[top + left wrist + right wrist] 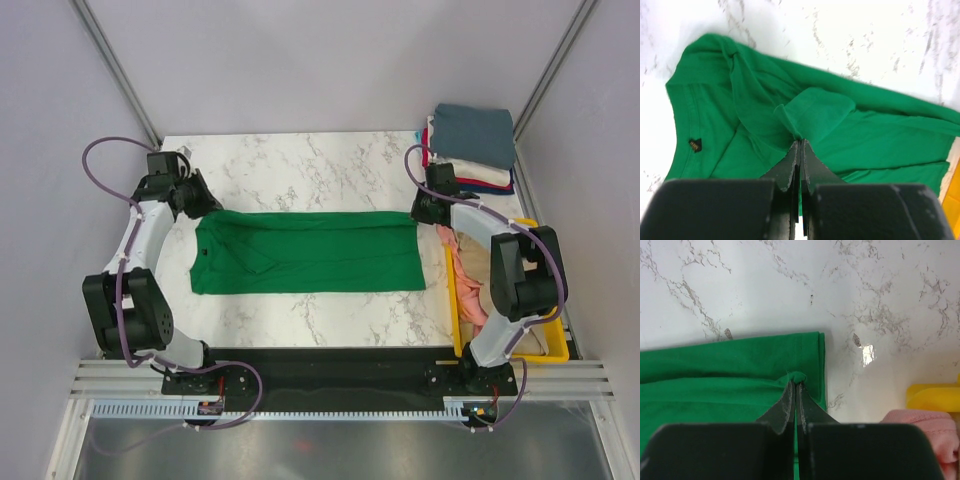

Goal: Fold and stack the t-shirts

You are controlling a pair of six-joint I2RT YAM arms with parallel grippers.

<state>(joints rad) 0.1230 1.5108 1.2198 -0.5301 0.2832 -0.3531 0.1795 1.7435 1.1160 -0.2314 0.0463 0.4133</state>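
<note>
A bright green t-shirt (310, 252) lies stretched lengthwise across the marble table, folded into a long band, collar end at the left. My left gripper (800, 141) is shut on a raised fold of the green t-shirt (820, 115) near its collar end; in the top view the left gripper (198, 207) sits at the shirt's far left corner. My right gripper (795, 384) is shut on a pinch of the green t-shirt (730, 375) near its hem; from above, the right gripper (420, 213) is at the far right corner. Folded t-shirts (472, 145) are stacked at the back right, a slate blue one on top.
A yellow bin (556, 350) stands along the table's right edge, holding pink and beige cloth (470, 290). The bin's corner (932, 396) and pink cloth (925, 427) show right of the right gripper. Bare marble (300, 165) lies behind the shirt.
</note>
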